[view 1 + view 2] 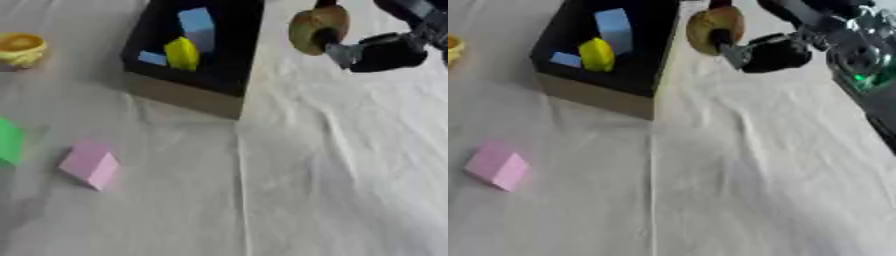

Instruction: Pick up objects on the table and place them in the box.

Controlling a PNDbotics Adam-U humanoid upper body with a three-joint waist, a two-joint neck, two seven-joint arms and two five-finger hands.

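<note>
A black box (229, 60) with a tan front wall stands at the upper middle of the table. Inside it lie a light blue block (198, 27), a yellow piece (182, 53) and a small blue piece (151, 58). My right hand (378, 51) comes in from the upper right, just right of the box's rim, its fingers curled round a round tan object (317, 29) held above the cloth. A pink block (88, 163), a green block (9, 141) and a yellow cup-like object (21, 48) lie on the table's left side. My left hand is not visible.
White wrinkled cloth (332, 175) covers the table. The right arm's forearm with a green light (859, 55) fills the upper right of the right eye view.
</note>
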